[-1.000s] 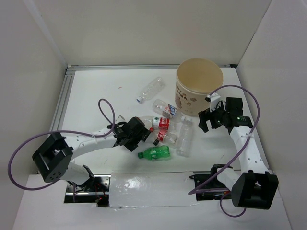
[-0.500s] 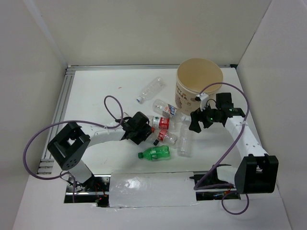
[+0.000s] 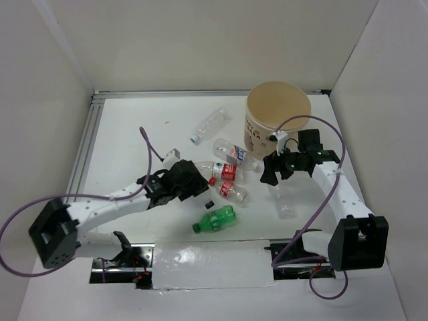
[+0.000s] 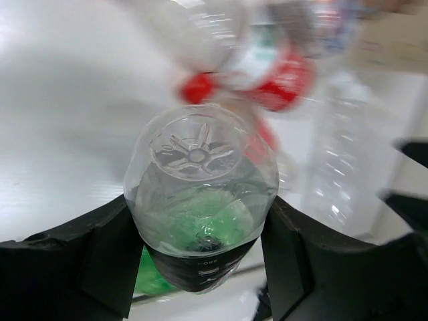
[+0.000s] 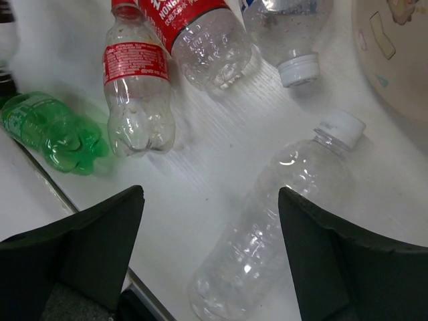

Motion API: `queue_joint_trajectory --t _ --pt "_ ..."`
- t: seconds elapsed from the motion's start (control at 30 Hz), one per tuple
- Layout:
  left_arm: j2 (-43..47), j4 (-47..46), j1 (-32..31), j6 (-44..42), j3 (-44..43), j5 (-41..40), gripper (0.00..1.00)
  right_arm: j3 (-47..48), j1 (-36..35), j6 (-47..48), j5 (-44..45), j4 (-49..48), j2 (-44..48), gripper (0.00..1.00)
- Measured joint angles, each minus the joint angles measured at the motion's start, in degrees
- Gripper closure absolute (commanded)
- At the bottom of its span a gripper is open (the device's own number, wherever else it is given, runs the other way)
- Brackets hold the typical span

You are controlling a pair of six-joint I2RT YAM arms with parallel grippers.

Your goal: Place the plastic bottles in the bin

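Observation:
My left gripper (image 4: 200, 214) is shut on a clear bottle with a dark label (image 4: 200, 174), its star-shaped base pointing towards the camera. From above, that gripper (image 3: 190, 182) sits left of the pile. A green bottle (image 3: 215, 219) lies near the front edge, and two red-labelled bottles (image 3: 227, 180) lie in the middle. My right gripper (image 3: 271, 175) is open above the table, just left of a clear white-capped bottle (image 5: 287, 221) lying on its side. The beige bin (image 3: 277, 100) stands upright at the back right, behind that gripper.
Another clear bottle (image 3: 209, 125) lies alone towards the back. A white-capped bottle (image 3: 231, 152) rests against the bin's left side. A metal rail (image 3: 83, 150) runs along the table's left edge. White walls close in three sides.
The left gripper closed on the dark-labelled bottle and lifted it. The right gripper moved left over the pile and narrowed slightly. The clear bottle slid right.

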State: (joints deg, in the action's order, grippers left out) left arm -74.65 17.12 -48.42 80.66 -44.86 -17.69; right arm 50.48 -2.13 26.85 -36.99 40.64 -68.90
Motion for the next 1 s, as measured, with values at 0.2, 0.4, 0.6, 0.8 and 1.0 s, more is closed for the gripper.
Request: queue_joint_trajectory --t 0.2,0.4,0.6,0.8,1.0 --pt "6.8 -6.3 -2.1 -16.8 -10.6 -2.2 0.97 0.0 -0.1 -3.1 4.4 0.0 6.3 0.3" --pt "-7.5 -17.6 -1.4 -30.5 -34.8 -3.3 0.94 0.6 0.4 -9.1 15.0 -0.6 9.4 0.18" --pt "-29.8 -21.6 0.5 -37.7 -63.6 -1.8 0.71 4.0 4.2 -12.2 22.7 -0.2 9.0 0.08" --pt "-49.4 -16.5 2.0 -41.3 -86.6 -0.1 0.03 9.3 4.9 -1.9 24.3 3.9 4.4 0.01" --pt "-52.4 -12.0 2.8 -41.7 -83.3 3.4 0.0 1.0 5.2 16.7 24.2 9.3 5.8 0.01"
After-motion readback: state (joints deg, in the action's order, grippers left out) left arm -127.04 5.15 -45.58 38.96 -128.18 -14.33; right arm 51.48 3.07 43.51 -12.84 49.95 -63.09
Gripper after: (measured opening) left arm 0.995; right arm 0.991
